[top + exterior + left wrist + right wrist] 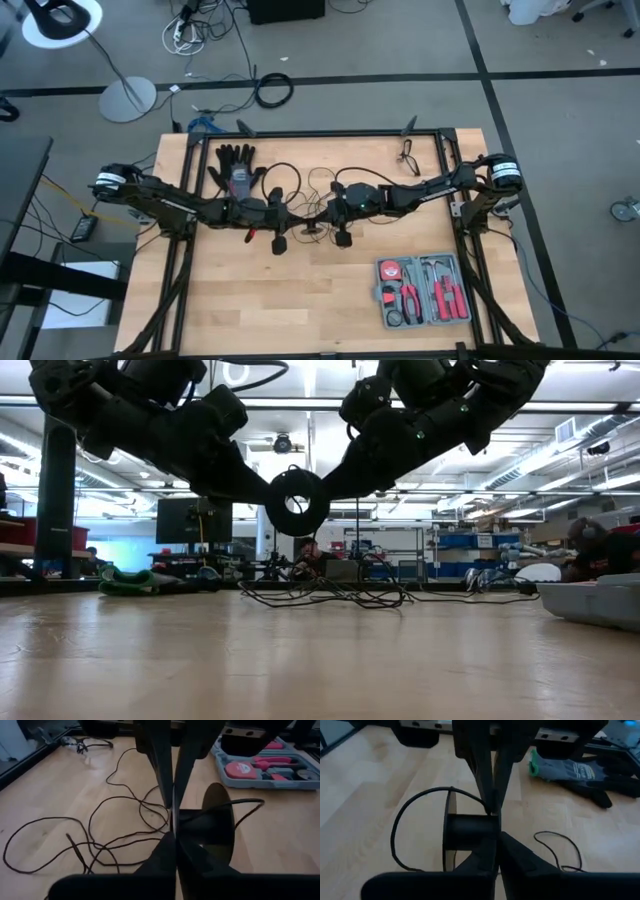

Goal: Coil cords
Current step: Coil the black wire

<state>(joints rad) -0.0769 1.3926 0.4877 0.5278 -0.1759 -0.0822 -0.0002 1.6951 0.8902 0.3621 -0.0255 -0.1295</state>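
The cord is a thin black wire [300,185] lying in loose loops on the wooden table, and it ends in a small round black disc [297,502]. The disc is held up in the air between my two grippers at the middle of the table. My left gripper [300,218] comes at it from the table's left and is shut. My right gripper [322,218] comes from the right and is shut. The disc looks like a small spool with a hub [470,831] and thin round sides. The wire's loops also show in the left wrist view [115,820]. My left gripper pinches a thin round side of the disc [173,822] between its two shut fingers, coming roughly level from the table's left. The disc stands on edge, clear of the table; a short loop of wire [245,805] runs off its hub. My right gripper pinches the opposite edge of the same thin side [495,817] between its two shut fingers, coming roughly level from the table's right. The hub and the other round side [449,830] lie beyond the fingertips. A loop of wire [402,827] arches off the disc.
A black and grey glove [235,170] lies at the far left of the table, and glasses [408,155] lie at the far right. An open grey tool case [422,292] sits near the right front. A black frame [330,133] runs around the table.
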